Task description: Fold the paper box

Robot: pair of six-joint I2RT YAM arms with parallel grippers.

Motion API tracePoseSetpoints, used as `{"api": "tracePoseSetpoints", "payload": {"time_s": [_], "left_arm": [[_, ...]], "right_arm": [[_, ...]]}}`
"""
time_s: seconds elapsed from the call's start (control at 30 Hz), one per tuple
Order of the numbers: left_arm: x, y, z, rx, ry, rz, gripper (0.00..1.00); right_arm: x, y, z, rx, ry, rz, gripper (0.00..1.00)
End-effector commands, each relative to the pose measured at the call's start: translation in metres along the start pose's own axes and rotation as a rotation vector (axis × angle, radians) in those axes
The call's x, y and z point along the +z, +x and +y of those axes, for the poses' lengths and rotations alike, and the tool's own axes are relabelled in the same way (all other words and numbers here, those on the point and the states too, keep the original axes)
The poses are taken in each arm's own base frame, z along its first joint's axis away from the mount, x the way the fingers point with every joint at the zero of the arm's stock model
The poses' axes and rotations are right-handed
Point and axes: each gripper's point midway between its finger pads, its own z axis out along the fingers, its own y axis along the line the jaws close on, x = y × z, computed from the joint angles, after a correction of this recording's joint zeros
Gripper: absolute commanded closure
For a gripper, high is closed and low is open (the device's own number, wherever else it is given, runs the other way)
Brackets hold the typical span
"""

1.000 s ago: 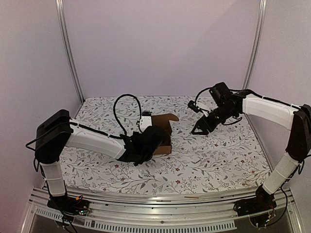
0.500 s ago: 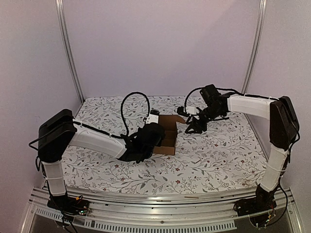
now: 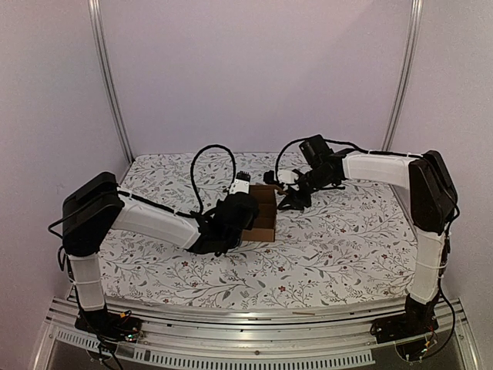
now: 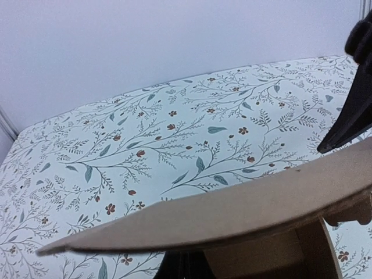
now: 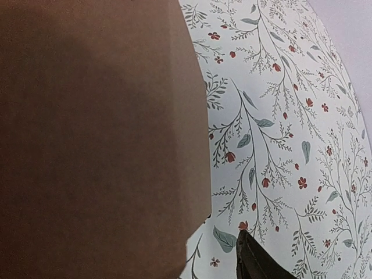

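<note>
Left hand [image 3: 243, 219], shut, sits left of the paper box [image 3: 266, 224]; right hand [image 3: 290, 202], jaws apart, touches its right flap.

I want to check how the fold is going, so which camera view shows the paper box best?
The top external view: it alone shows most of the paper box and its shape. The left wrist view catches a flap up close and part of the inside; the right wrist view only a flat brown face.
</note>
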Motion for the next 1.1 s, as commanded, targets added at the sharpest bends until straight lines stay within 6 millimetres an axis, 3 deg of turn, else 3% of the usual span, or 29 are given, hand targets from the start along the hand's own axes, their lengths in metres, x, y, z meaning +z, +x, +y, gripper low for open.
{"api": "tracePoseSetpoints", "payload": {"time_s": [0.0,0.23,0.37,0.63,0.8,0.93,1.07], "left_arm": [[0.004,0.022,-0.013,0.076,0.053,0.046,1.0],[0.004,0.017,-0.007,0.064,0.048,0.036,1.0],[0.006,0.014,0.003,0.063,0.028,0.035,1.0],[0.01,0.018,0.011,0.072,0.019,0.034,1.0],[0.012,0.02,0.006,0.084,0.028,0.029,1.0],[0.01,0.02,0.006,0.129,0.04,0.014,1.0],[0.005,0.023,0.011,0.137,0.055,-0.009,1.0]], "right_arm": [[0.015,-0.014,-0.015,0.029,0.068,-0.042,0.49],[0.013,-0.025,-0.023,0.191,0.113,-0.116,0.49],[0.006,-0.026,-0.007,0.204,0.063,-0.118,0.47],[-0.039,0.034,0.023,0.036,0.048,0.085,0.45],[-0.065,0.053,0.028,-0.008,0.028,0.116,0.44],[-0.08,0.038,0.017,-0.001,0.039,0.069,0.44],[-0.101,-0.01,0.01,0.032,0.021,-0.069,0.4]]}}
